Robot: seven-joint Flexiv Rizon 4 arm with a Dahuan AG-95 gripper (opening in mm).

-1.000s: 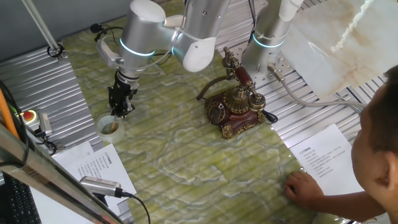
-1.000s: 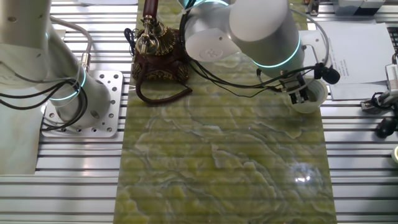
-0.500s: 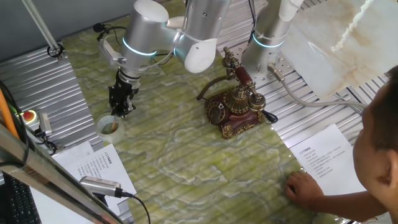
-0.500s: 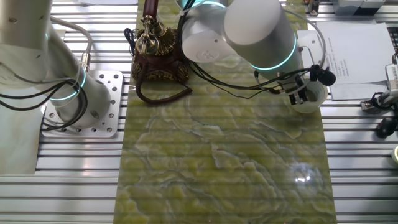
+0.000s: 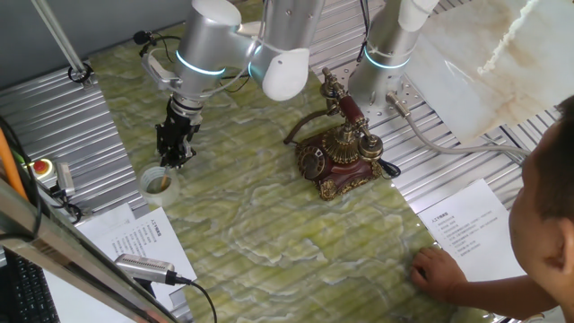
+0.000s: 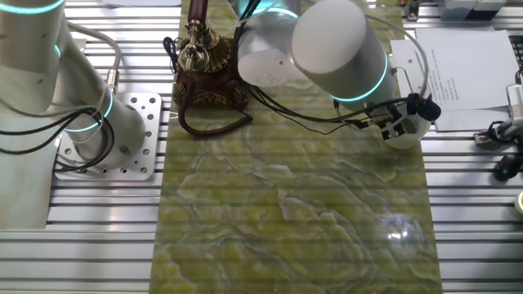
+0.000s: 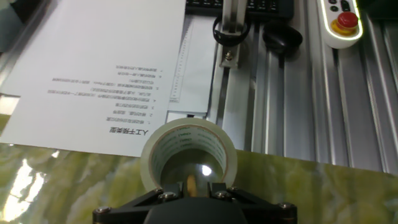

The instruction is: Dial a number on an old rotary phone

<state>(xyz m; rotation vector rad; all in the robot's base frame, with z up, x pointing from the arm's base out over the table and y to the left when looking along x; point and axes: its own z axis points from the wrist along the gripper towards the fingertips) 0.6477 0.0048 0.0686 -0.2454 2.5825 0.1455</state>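
The gripper point(image 5: 173, 158) hangs low over the green marbled mat point(image 5: 269, 224), its black fingers pointing down; in the hand view the fingers show along the bottom edge. From the fixed views they look drawn close together, but whether they are fully closed cannot be told, and a thin tan stick is seen between their tips.

Just ahead of the fingers, almost under them, a roll of clear tape point(image 7: 188, 154) lies flat on the mat's edge, its round opening facing up. Just beyond the roll lies a printed sheet of paper point(image 7: 99, 68) on the ribbed metal table point(image 7: 348, 106). Farther out from the fingers are a black bracket with a cable point(image 7: 233, 31) and a pendant with a red button point(image 7: 343, 22).

The old rotary phone point(image 5: 339, 152) stands well apart from the fingers, off to their side across the mat, near the arm's base point(image 5: 381, 67). Its handset sits in the cradle, the round dark dial point(image 5: 312, 162) faces the mat's middle, and its black cord point(image 6: 214, 124) loops beside it.

A person's hand point(image 5: 439, 269) rests on the mat's near corner.
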